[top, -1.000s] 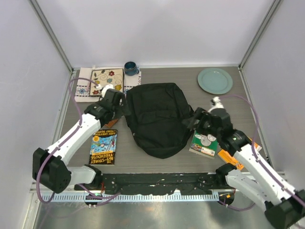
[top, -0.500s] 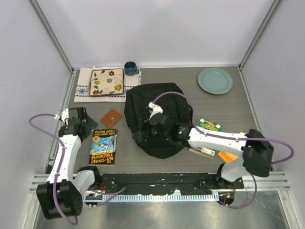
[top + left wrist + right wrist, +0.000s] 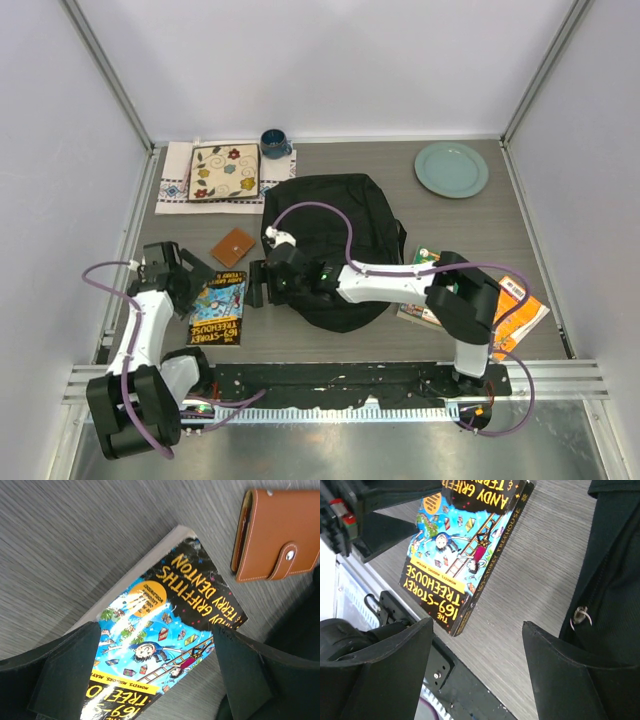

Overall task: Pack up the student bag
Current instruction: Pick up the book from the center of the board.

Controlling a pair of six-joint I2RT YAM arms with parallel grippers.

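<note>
R claw [image 3: 258, 287] spread, student bag [image 3: 335, 235] just to its R; L claw [image 3: 200, 277] spread too, over book [image 3: 218, 310]

Left of the student bag [image 3: 335, 215], the paperback [image 3: 217, 307] and brown wallet [image 3: 233, 246] lie on the worktop [image 3: 350, 348]. The right claw [image 3: 257, 284] sits spread in the narrow strip between paperback and bag. The left claw [image 3: 195, 276] hangs spread over the paperback. The right arm [image 3: 390, 275] lies across the bag's near half. Books [image 3: 432, 290] crowd its right edge. Beyond the bag, bare worktop runs toward the plate [image 3: 451, 169].

Treehouse book [image 3: 217, 308] lies near a brown wallet [image 3: 233, 246].
</note>
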